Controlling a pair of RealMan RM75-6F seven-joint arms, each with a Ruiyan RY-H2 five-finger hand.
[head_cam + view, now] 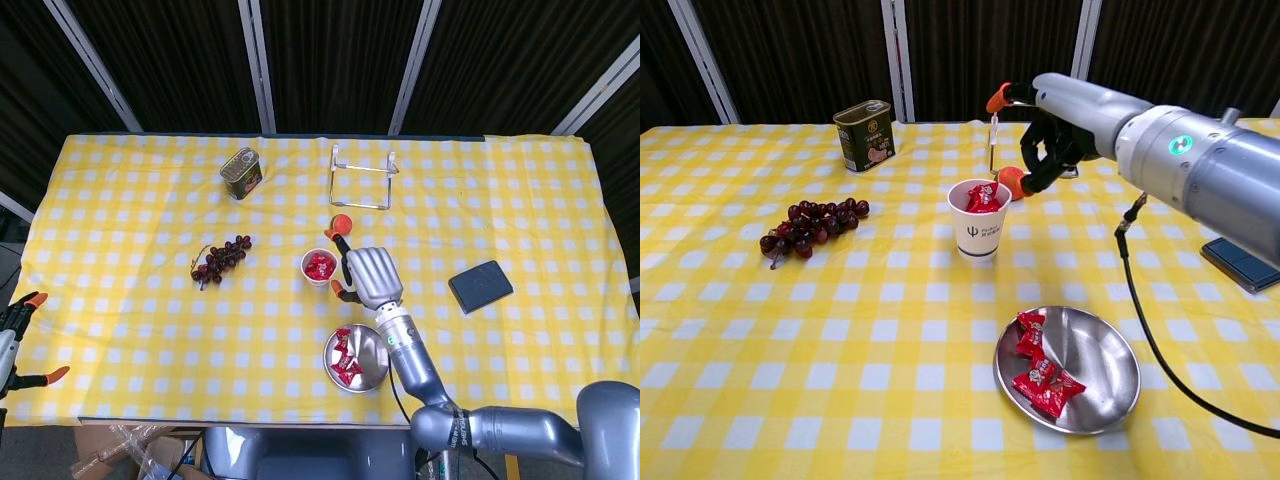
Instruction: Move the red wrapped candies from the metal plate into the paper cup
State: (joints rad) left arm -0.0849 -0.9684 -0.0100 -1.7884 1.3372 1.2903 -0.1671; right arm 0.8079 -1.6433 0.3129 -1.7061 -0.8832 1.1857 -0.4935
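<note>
A white paper cup (320, 268) (980, 228) stands mid-table with red wrapped candies (983, 197) showing at its mouth. My right hand (369, 273) (1043, 138) hovers just right of the cup's rim, its orange-tipped fingers (1012, 181) spread and nothing between them. Nearer the front edge lies the metal plate (374, 350) (1097, 365), with several red candies (345, 358) (1040, 368) along its left side. At the left edge of the head view my left hand (20, 335) sits off the table, fingers apart and empty.
A green tin can (241, 172) (864, 135) stands at the back left, and a bunch of dark grapes (220, 260) (806, 226) lies left of the cup. Behind the cup is a wire stand (362, 180). A dark flat case (480, 286) (1240, 263) lies at the right.
</note>
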